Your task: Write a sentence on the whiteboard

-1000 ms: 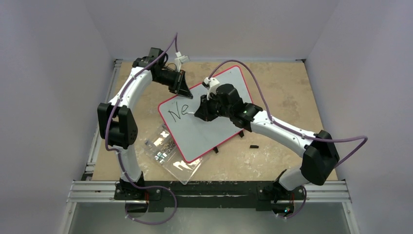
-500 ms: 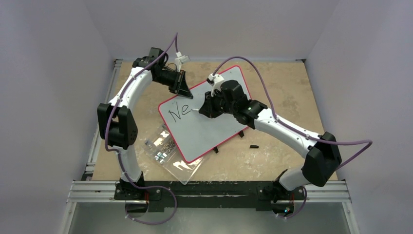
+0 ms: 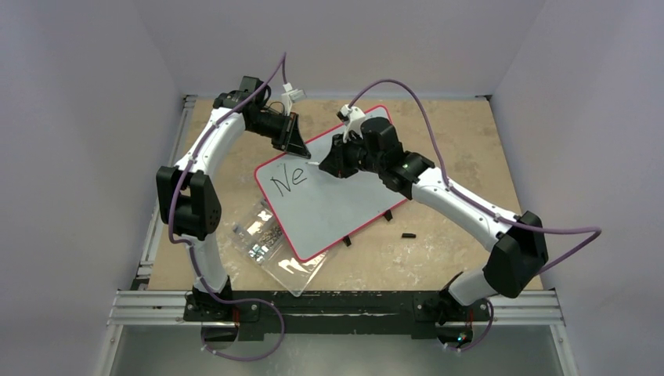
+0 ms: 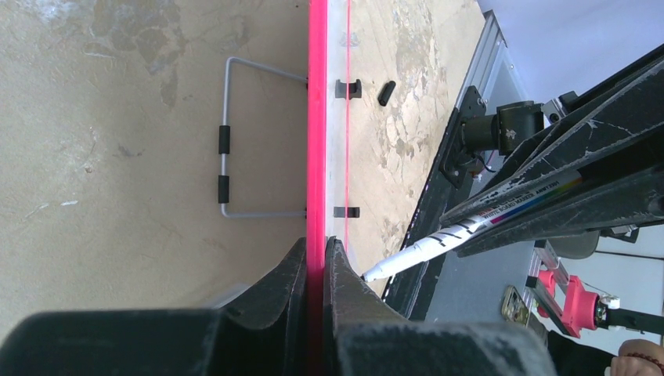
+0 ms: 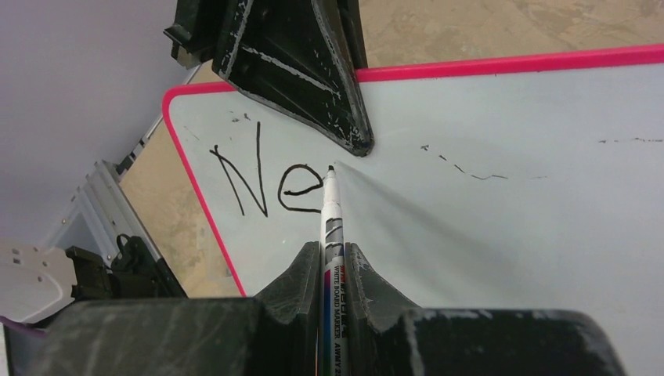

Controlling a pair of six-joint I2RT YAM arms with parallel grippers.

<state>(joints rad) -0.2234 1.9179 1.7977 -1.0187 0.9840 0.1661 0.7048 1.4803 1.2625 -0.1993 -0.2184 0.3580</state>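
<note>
A robotics lab test cell is being shown. A worn, stained tabletop [image 3: 462, 133] is being enclosed on three sides by plain pale walls [image 3: 78, 117]. A left arm [image 3: 205, 145] and a right arm [image 3: 458, 207], trailing purple cables [image 3: 385, 81], are being carried on an aluminium rail [image 3: 149, 307] at the near edge, and a clear box of small hardware [image 3: 270, 235] is being kept beside them.

Worn tan table [image 3: 462, 133] bears whiteboard [image 3: 329, 215], clear screw box [image 3: 270, 244], small black piece [image 3: 408, 234].
</note>
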